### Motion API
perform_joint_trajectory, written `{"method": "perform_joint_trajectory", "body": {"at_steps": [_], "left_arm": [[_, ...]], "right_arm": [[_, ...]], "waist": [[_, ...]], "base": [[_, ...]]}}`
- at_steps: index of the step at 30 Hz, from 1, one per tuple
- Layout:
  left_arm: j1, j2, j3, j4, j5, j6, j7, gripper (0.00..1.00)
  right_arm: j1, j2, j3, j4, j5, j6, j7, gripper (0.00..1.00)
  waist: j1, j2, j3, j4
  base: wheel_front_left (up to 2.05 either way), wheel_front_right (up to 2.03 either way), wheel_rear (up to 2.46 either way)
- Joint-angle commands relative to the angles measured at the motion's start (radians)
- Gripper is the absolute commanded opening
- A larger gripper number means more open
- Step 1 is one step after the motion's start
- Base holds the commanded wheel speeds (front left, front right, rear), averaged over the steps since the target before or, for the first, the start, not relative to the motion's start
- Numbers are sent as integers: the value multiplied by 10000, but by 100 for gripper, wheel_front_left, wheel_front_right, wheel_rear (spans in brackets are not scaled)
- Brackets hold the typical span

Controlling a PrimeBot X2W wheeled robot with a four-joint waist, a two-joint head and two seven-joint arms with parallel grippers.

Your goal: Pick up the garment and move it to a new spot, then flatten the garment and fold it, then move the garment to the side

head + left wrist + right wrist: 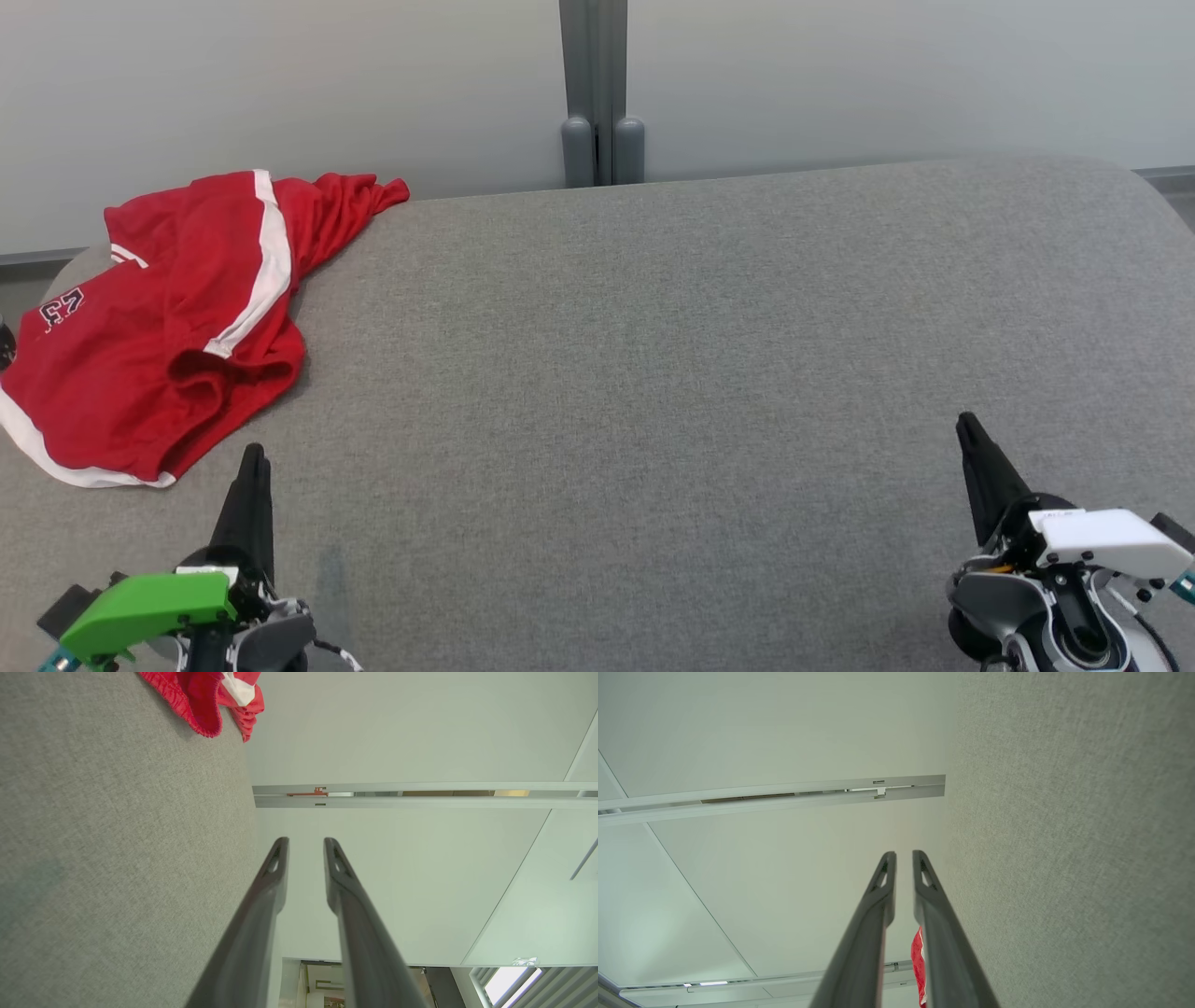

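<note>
**Subject item.** The garment (pixel 168 317) is red with white bands and a white hem. It lies crumpled in the upper left of the head view, on the grey fabric-covered worktop (pixel 653 373). It is bunched and folded over itself, not flattened. One narrow end of the cloth runs to the worktop's rear edge, and the opposite side meets the frame's left edge. A dark printed mark sits near that left side, but I cannot read it with certainty.

**Left tool.** The left tool (pixel 252 467) stands at the lower left of the head view with its fingers pointing up the frame. Its tip is near the garment's lower hem and apart from it. The left wrist view shows the two dark fingers separated by a clear gap with nothing between them, so the tool is released and empty. In that view a red fold of the garment shows at the top edge, left of centre, well apart from the fingertips.

**Right tool.** The right tool (pixel 971 434) stands at the lower right of the head view, well apart from the garment. In the right wrist view its fingers are drawn nearly together, leaving only a thin slit. It is clenched and grasps nothing. A sliver of red cloth shows between the finger shafts near the bottom edge, lying far behind them.

**Surroundings.** A pale wall (pixel 280 75) runs along the top of the head view, and a grey post (pixel 597 93) stands at top centre behind the worktop.
</note>
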Motion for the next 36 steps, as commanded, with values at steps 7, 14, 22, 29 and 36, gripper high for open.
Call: {"method": "perform_joint_trajectory", "body": {"at_steps": [7,14,22,29,36], "left_arm": [[167,-24,-333,45,95,1,-291,100],[218,-14,-613,-27,476,1,-622,100],[229,-2,-841,-297,1627,188,-985,100],[240,7,-1159,-731,2784,467,-1267,100],[264,17,-1507,-1073,3917,848,-1532,100]], "right_arm": [[198,26,203,41,-98,0,-292,100],[296,16,319,-64,-301,2,-621,100],[367,4,339,-237,-1098,4,-985,100],[416,-5,282,-595,-2361,6,-1267,100],[481,-12,373,-980,-3781,8,-1534,100]], "waist": [[0,0,-13,3],[0,0,-25,11],[0,0,-30,21],[0,0,-36,31],[0,0,-53,51]], "base": [[0,0,0],[0,0,0],[0,0,0],[0,0,0],[0,0,0]]}}
